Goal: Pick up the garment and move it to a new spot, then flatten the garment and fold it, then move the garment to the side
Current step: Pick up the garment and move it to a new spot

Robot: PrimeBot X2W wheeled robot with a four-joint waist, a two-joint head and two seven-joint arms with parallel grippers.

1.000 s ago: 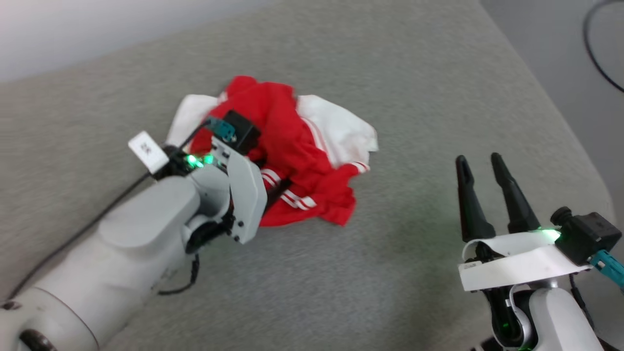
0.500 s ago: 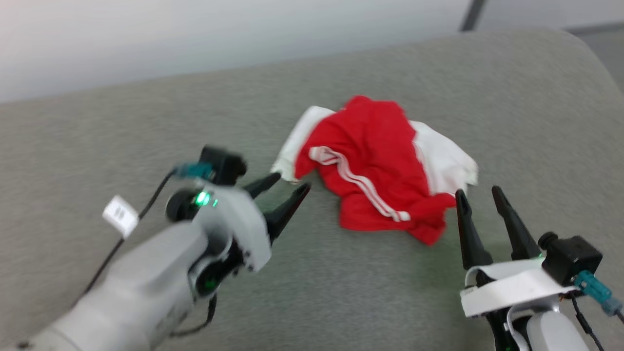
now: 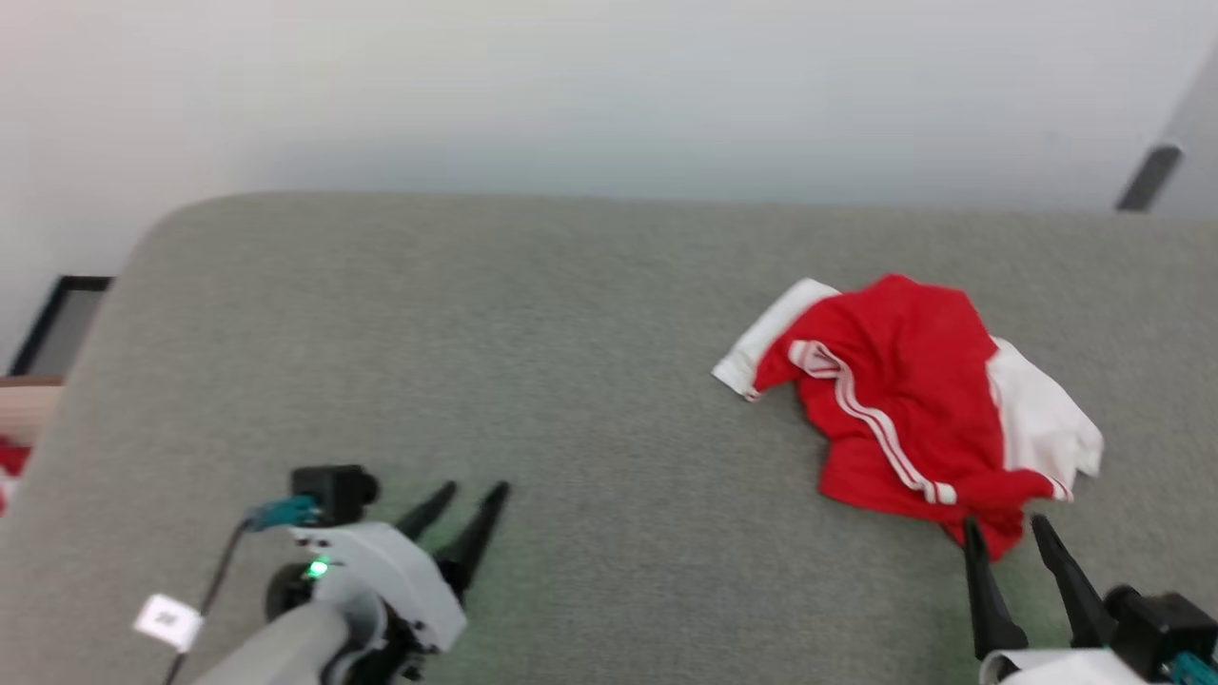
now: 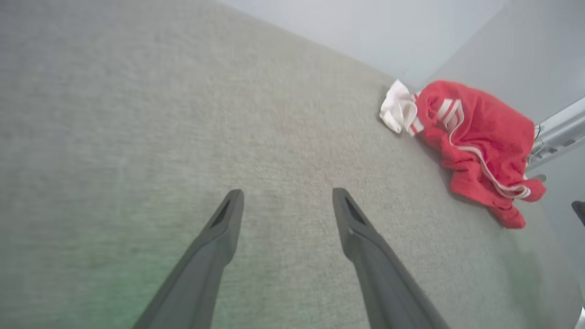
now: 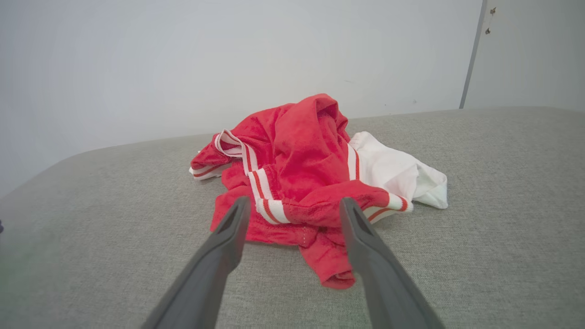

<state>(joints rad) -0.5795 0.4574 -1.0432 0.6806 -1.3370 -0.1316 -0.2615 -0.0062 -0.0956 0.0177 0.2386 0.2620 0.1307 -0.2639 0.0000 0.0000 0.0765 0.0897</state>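
The garment lies crumpled in a heap on the grey cushioned surface, red with white sleeves and striped trim; its print is hidden in the folds. My right gripper stands open just in front of the heap's near edge, fingers apart with nothing between them. In the right wrist view the garment fills the space just past my open right gripper. My left gripper is open over bare fabric, well to the left of the heap. In the left wrist view, the garment is far to the upper right of the left gripper.
A pale wall rises behind the surface's far edge. A dark frame and something red show beyond the rounded left corner. A grey post stands at the upper right.
My left gripper has drawn back off the garment, which now lies free. The head camera has swung left, so the heap now sits at the right of its view.
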